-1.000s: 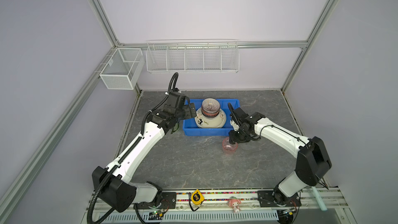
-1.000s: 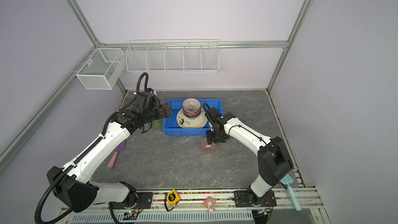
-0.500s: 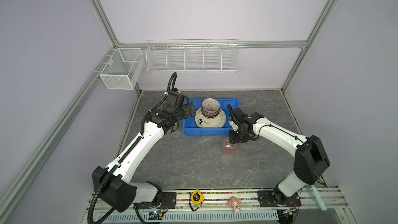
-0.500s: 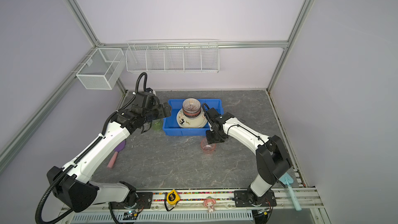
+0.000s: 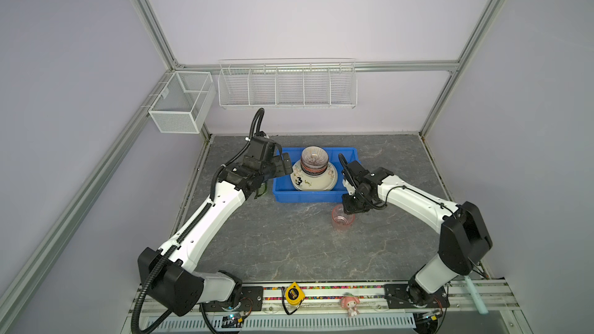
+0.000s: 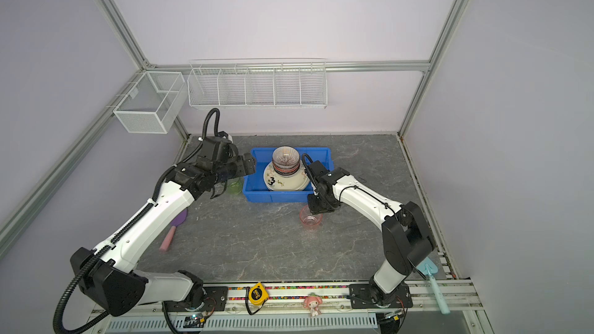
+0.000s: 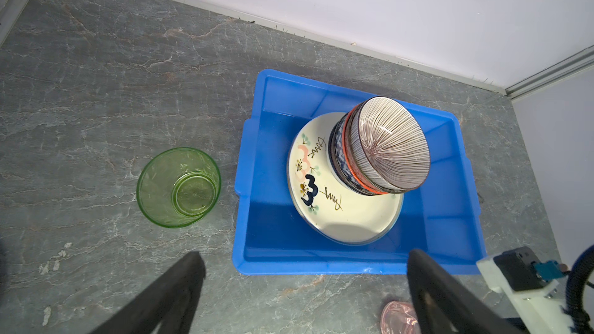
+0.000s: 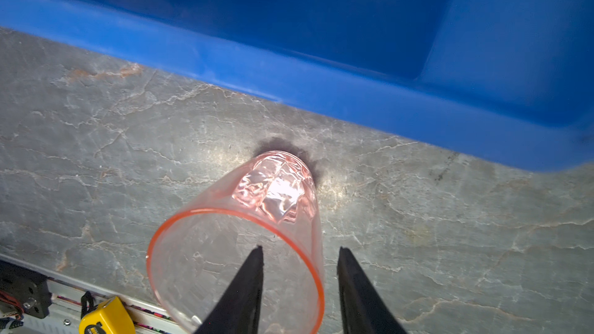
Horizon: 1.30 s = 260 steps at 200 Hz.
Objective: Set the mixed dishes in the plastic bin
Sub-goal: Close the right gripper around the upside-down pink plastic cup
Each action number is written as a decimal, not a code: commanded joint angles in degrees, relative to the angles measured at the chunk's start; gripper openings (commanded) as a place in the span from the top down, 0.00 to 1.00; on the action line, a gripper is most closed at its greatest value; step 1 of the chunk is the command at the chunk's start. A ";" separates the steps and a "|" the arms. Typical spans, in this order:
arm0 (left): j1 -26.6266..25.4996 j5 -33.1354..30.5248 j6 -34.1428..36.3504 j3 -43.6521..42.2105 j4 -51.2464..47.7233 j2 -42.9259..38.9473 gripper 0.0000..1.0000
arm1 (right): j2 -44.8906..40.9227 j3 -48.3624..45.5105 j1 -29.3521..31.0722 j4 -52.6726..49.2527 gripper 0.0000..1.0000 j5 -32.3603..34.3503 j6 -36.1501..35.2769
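Plastic bin (image 5: 305,196): blue tub toward the back of the bench (image 5: 273,245), one long wall facing the front.
Bin contents: a cream plate (image 7: 347,216) marked "3" lies near the middle. Nested bowls (image 7: 389,142) stand on it, the striped one on top and red-banded and blue-patterned ones beneath. The stack stands upright.
Pink cup (image 8: 257,236): outside the bin, upright on the bench, just beside the front wall near its right corner.
Green cup (image 7: 178,187): outside the bin, upright on the bench, near the left short wall.
Right end effector (image 8: 300,249): over the pink cup, jaws partly spread. One finger (image 8: 238,300) is inside the mouth and the other outside, with the cup wall between them and a gap on either side.
Left end effector (image 7: 305,253): spread wide, holding nothing, raised over the bin's left end.
Long wire rack (image 5: 287,86): on the back wall, five compartments.
Small wire basket (image 5: 180,104): hung at the back left corner.
Under the plate: another rim shows beneath the cream plate; how many plates lie there cannot be told.
Hidden by the arm: the left arm covers part of the green cup in both top views, and part of the purple spatula (image 6: 175,229) in a top view.
Cut off: the left wrist view shows only a sliver of the pink cup at the frame edge, and the right wrist view only one corner of the bin.
Light-blue spatula (image 6: 435,284): at the right end of the front rail, off the bench.
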 commanded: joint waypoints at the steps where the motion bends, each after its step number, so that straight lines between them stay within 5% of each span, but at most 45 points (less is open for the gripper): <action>1: 0.58 0.39 -0.69 -0.58 -0.27 0.59 0.02 | -0.52 -0.46 0.33 -0.71 0.60 0.85 -0.35; 161: 1.62 1.87 -1.06 -0.03 0.08 2.60 0.02 | -2.54 -2.80 0.30 -1.24 0.87 0.31 -0.51; 260: 2.25 2.42 -1.31 -0.14 0.41 2.89 0.02 | -4.92 -1.96 0.31 -5.36 0.93 1.35 -1.31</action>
